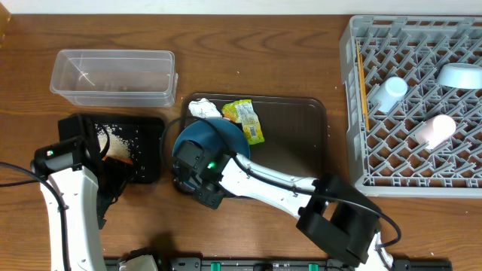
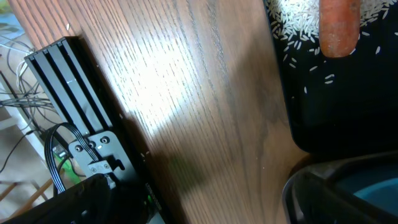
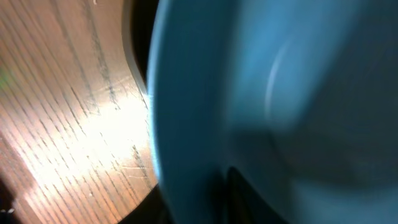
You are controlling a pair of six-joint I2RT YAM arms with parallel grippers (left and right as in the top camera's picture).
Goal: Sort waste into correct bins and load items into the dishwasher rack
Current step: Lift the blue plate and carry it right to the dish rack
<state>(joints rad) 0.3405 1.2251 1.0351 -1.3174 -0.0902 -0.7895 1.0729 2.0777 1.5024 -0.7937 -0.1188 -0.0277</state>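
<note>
The dark-blue plate (image 1: 215, 135) lies at the left end of the brown serving tray (image 1: 301, 139). My right gripper (image 1: 193, 172) is closing on the plate's near-left rim, and the plate (image 3: 273, 99) fills the right wrist view. A crumpled tissue (image 1: 202, 108) and a green-and-yellow wrapper (image 1: 248, 120) lie beside the plate. Rice (image 1: 120, 135) and the carrot (image 1: 119, 154) sit in the black tray (image 1: 151, 158); the carrot (image 2: 339, 28) also shows in the left wrist view. My left gripper (image 1: 113, 181) stands open just in front of the black tray, holding nothing.
The clear tub (image 1: 113, 75) stands behind the black tray. At the right, the grey rack (image 1: 376, 169) holds two cups (image 1: 392, 92) (image 1: 435, 129), a light-blue bowl (image 1: 459, 75) and chopsticks (image 1: 362, 83). Cables and a black rail (image 2: 68, 81) run along the table's near-left edge.
</note>
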